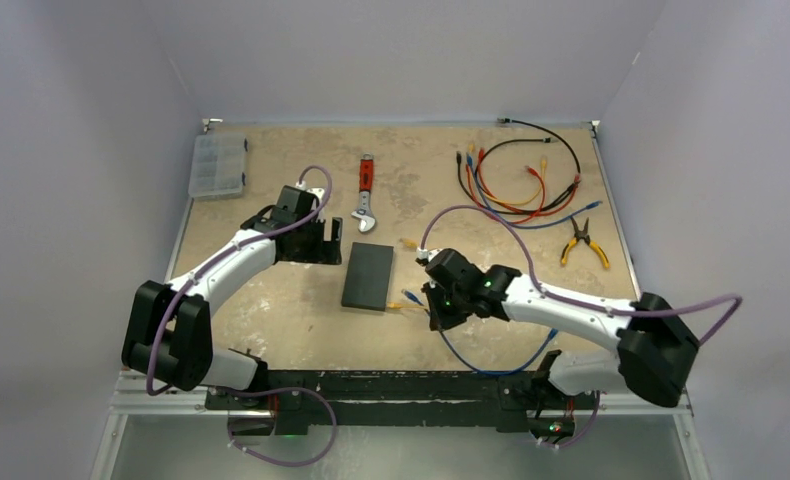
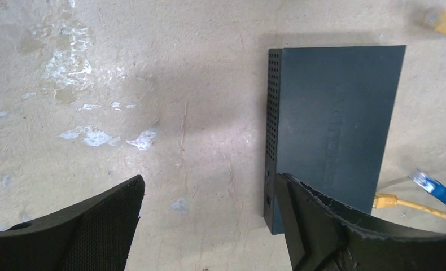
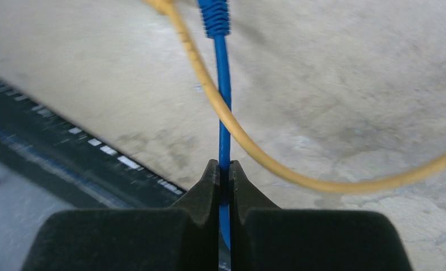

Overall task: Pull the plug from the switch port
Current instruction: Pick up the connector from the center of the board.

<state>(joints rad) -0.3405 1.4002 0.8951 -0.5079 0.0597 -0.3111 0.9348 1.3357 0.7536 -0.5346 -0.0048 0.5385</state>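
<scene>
Two grippers — right gripper [image 3: 225, 169] pinches the blue cable [image 3: 224, 101] at frame bottom (yellow cable [image 3: 232, 127] crosses it); left gripper [image 2: 209, 183] spread, near the switch [image 2: 333, 118].

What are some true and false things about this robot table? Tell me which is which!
1. The right gripper is pinching the blue cable. True.
2. The left gripper is squeezing the switch. False: the left gripper is open and holds nothing; the switch lies flat by one of its fingers.
3. The wrench has a red handle. True.
4. The pliers lie on top of the switch. False: the pliers lie on the table, well off to the right of the switch.
</scene>
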